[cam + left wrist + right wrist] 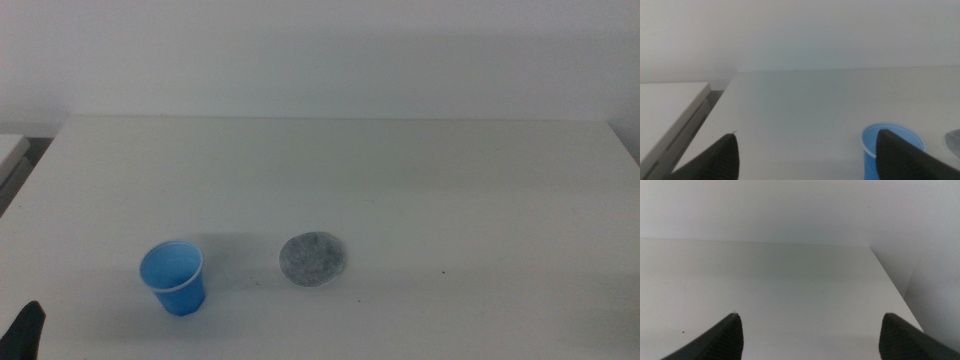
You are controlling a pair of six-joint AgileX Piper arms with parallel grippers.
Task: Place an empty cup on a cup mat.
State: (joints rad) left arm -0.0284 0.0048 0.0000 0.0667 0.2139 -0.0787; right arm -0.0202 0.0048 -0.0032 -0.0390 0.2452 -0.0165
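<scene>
White table (400, 180), pale wall behind. Left gripper (807, 160) moves at lower-left corner of middle view, jaws wide apart, holding nothing. Right gripper (810, 340) out of middle view, jaws likewise apart. One cup (173, 278), lower left, upright, mouth up, axis vertical. One cup mat (314, 259) flat, near cup's right, not touching.

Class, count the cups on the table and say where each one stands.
1. The blue cup stands upright near the table's front left, beside the grey cup mat, not on it. No other cup shows.
</scene>
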